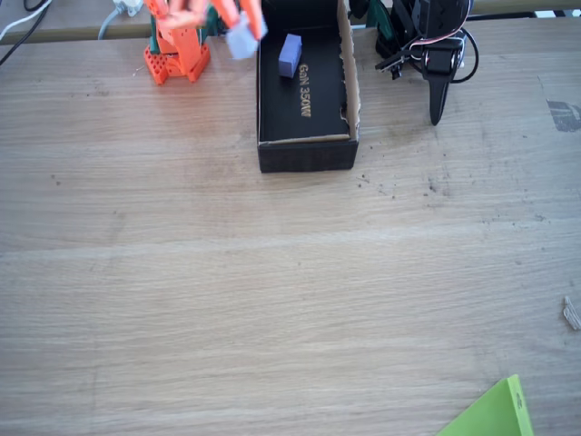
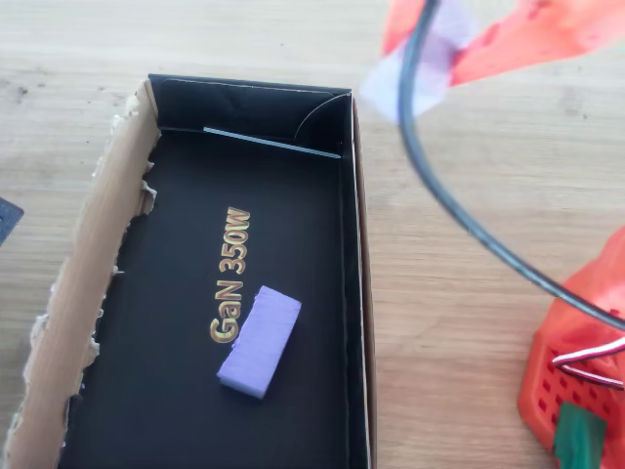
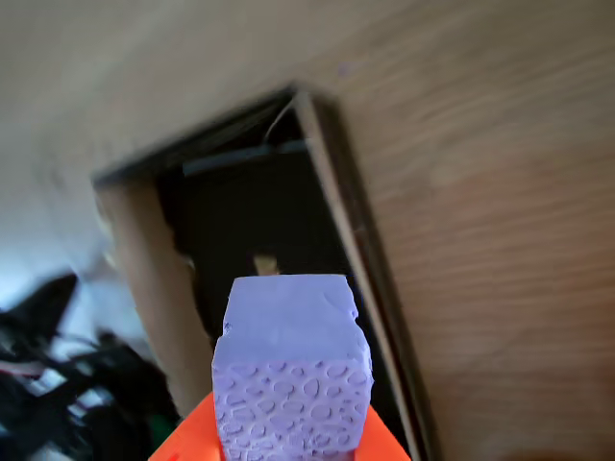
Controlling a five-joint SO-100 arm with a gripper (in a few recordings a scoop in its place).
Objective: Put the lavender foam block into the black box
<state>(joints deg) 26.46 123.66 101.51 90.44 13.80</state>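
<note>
Wrist view: the orange hand (image 3: 288, 437) clamps the small pale lavender foam block (image 3: 291, 379), raised beside the long black cardboard box (image 3: 259, 221) for dropping in; a deeper violet block (image 2: 260, 341) already lies inside.

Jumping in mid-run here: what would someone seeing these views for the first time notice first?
Probably the orange claw raised at the table's far edge, pinching the lavender foam block just outside the black box, beside its wall. Next, a deeper violet block already lying on the box floor by the gold lettering.
</note>
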